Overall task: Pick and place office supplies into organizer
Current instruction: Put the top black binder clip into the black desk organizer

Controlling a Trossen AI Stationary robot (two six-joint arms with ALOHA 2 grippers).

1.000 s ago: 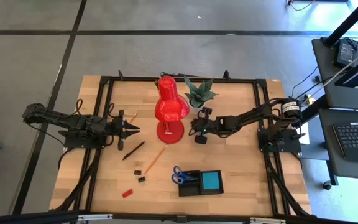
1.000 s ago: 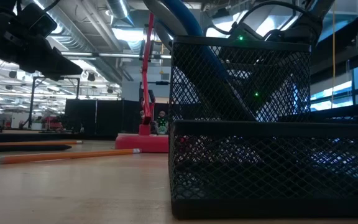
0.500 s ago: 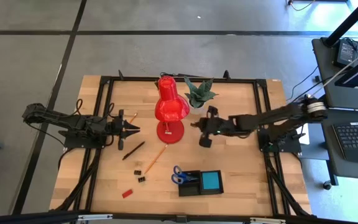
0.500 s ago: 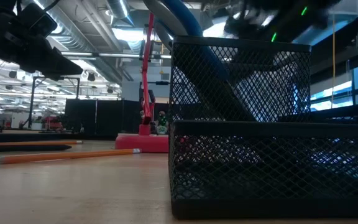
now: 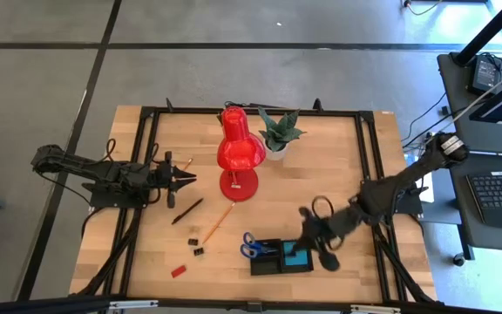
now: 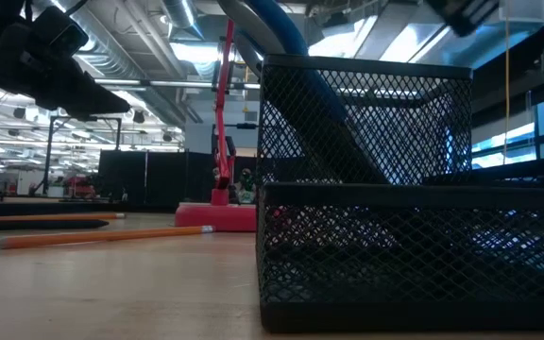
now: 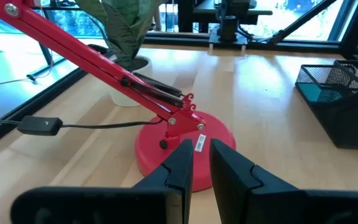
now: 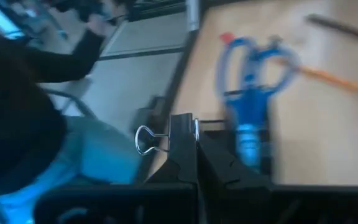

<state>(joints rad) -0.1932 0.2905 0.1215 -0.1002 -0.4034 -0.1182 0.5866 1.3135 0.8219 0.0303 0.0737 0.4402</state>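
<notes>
Jaws of the right gripper (image 8: 194, 140) are clenched on a black binder clip (image 8: 169, 137), poised over the organizer (image 5: 268, 266) at the high view's lower centre, blue scissors (image 5: 253, 248) standing inside it. The left gripper (image 5: 190, 181), jaws slightly parted and empty, waits centre-left beside the red lamp (image 5: 238, 153).

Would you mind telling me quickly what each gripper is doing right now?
Left gripper: fingers slightly apart, holding nothing, pointed at the red lamp.
Right gripper: shut on a black binder clip, above the organizer.
</notes>
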